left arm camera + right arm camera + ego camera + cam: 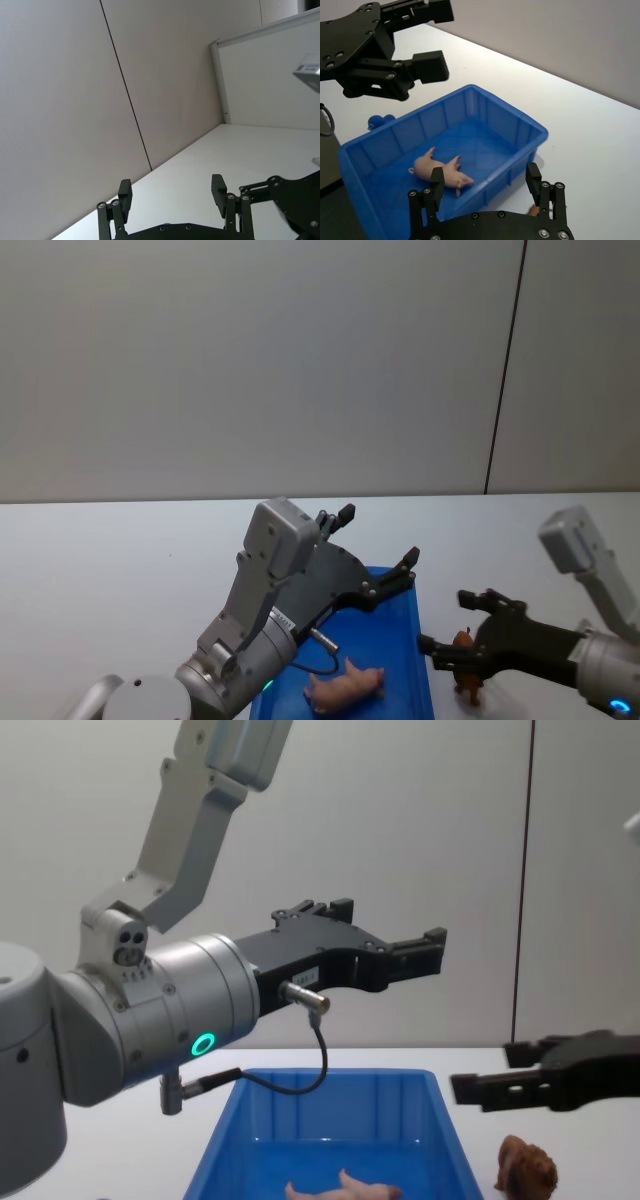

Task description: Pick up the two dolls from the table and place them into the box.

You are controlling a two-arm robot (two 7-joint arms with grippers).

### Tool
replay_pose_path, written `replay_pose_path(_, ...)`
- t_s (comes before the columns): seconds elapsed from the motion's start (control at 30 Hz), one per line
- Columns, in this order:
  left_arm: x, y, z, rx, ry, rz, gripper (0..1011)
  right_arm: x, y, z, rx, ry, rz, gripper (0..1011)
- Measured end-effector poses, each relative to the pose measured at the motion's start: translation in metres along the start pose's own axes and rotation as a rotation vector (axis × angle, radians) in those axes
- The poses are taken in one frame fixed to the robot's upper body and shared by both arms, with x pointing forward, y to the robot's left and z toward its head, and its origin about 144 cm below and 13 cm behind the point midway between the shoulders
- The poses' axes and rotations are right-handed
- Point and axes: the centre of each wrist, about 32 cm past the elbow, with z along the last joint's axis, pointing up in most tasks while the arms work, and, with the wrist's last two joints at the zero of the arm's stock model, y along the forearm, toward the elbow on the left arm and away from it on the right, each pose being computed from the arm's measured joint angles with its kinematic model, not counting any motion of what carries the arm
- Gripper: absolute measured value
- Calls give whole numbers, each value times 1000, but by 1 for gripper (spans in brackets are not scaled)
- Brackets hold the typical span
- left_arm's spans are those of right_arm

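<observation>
**A:** Item one, your left tool (388, 923)?

**B:** You had it raised above the box (340, 1105), fingers spread wide, nothing in them.

**A:** Item two, your right tool (487, 1070)?

**B:** Also spread wide and empty. You held it low over the surface (120, 560), just right of the box and just above the brown doll (527, 1165).

**A:** Item three, the dolls?

**B:** The pig (440, 170) lay on its side on the box floor. The brown one stood on the surface just outside the box's right wall, under your right tool.

**A:** Item four, the box?

**B:** Blue, ribbed walls, set on the surface between your two arms.
</observation>
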Motion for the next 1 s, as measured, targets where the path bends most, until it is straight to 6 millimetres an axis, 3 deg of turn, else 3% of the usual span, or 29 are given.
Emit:
replay_pose_path(0.43, 0, 0, 0, 0, 0, 0, 1002, -6, -23, -13, -46, 30, -75, 1001)
replay_pose_path(0.9, 0, 0, 0, 0, 0, 0, 1002, -7, -18, -33, -147, 68, -99, 998)
replay_pose_path(1.0, 0, 0, 0, 0, 0, 0, 1001, -7, -15, -36, -159, 73, -103, 940)
